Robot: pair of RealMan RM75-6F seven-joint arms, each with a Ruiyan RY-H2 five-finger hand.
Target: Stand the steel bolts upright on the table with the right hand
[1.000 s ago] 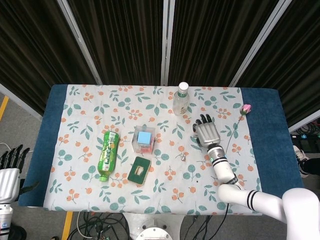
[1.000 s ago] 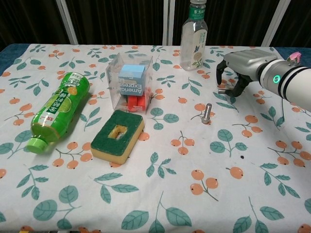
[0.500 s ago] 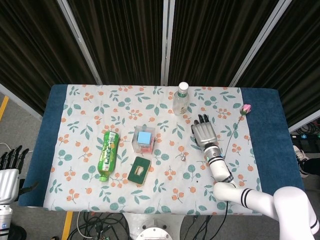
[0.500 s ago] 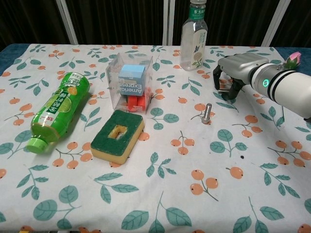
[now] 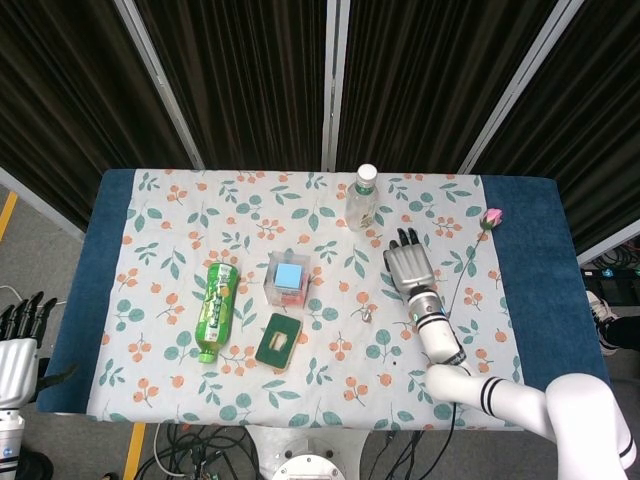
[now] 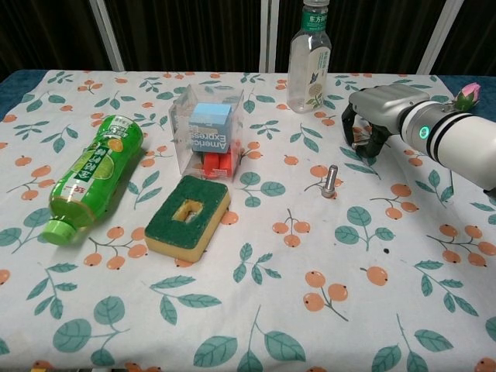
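One steel bolt (image 6: 331,180) stands upright on the floral cloth, also seen as a small grey bolt (image 5: 367,314) in the head view. My right hand (image 6: 377,115) is behind and to the right of it, palm down, with its fingers (image 6: 358,138) curled down to the cloth. A small steel piece shows at those fingertips, seemingly a second bolt; whether it is gripped is hidden. From above, the right hand (image 5: 410,266) hides whatever is under it. My left hand (image 5: 18,345) hangs off the table's left edge, fingers apart, holding nothing.
A clear water bottle (image 6: 308,58) stands just behind and left of the right hand. A clear box (image 6: 208,132) with blue and red blocks, a green sponge (image 6: 188,215) and a lying green bottle (image 6: 87,174) are to the left. A pink rose (image 6: 467,94) lies at the right.
The right hand has come down and shifted left toward the small piece on the cloth, then settled with only a slight shift right. The upright bolt has not moved.
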